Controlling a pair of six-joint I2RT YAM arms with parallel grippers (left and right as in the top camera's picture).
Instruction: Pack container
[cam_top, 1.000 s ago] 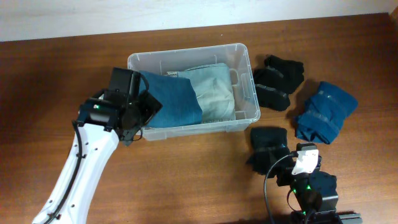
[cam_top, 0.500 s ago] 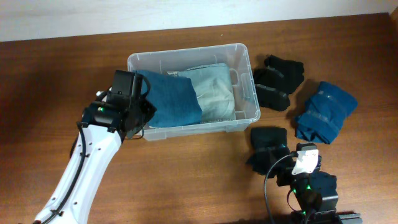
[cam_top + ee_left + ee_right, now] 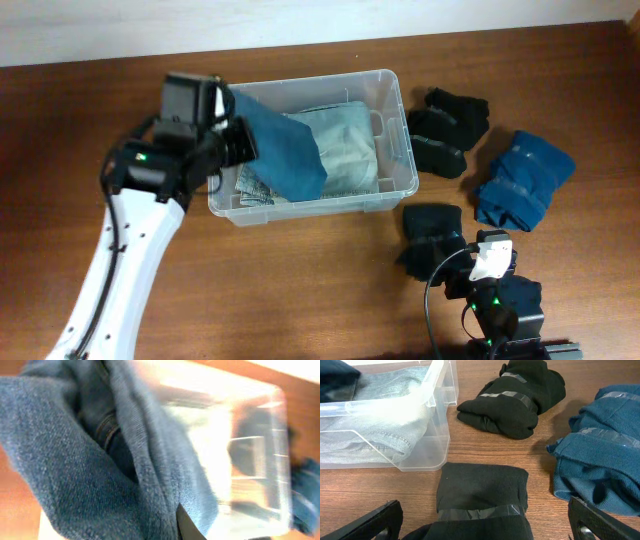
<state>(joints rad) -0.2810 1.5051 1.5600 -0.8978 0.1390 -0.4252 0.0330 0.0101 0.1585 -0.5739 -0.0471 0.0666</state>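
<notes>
The clear plastic container (image 3: 300, 88) stands at the table's middle, with a pale grey-green folded garment (image 3: 348, 150) inside it. My left gripper (image 3: 234, 141) is shut on the left end of a dark blue denim garment (image 3: 288, 152) and holds that end raised over the container's left side, while the rest drapes down into the bin. In the left wrist view the blue denim (image 3: 75, 460) fills the frame around my gripper (image 3: 172, 529), with the container (image 3: 260, 435) blurred behind. My right gripper (image 3: 485, 527) stands open low over a black taped bundle (image 3: 482, 490), at the table's front right.
Another black bundle (image 3: 446, 128) lies right of the container, and a blue taped bundle (image 3: 522, 178) lies further right. The black bundle (image 3: 430, 228) sits just in front of the container's right corner. A light patterned cloth (image 3: 248, 190) shows at the bin's front left.
My left gripper shut on the blue garment's left end and lifted it up and toward the back left, uncovering the bin's front left corner. The right arm stayed still.
</notes>
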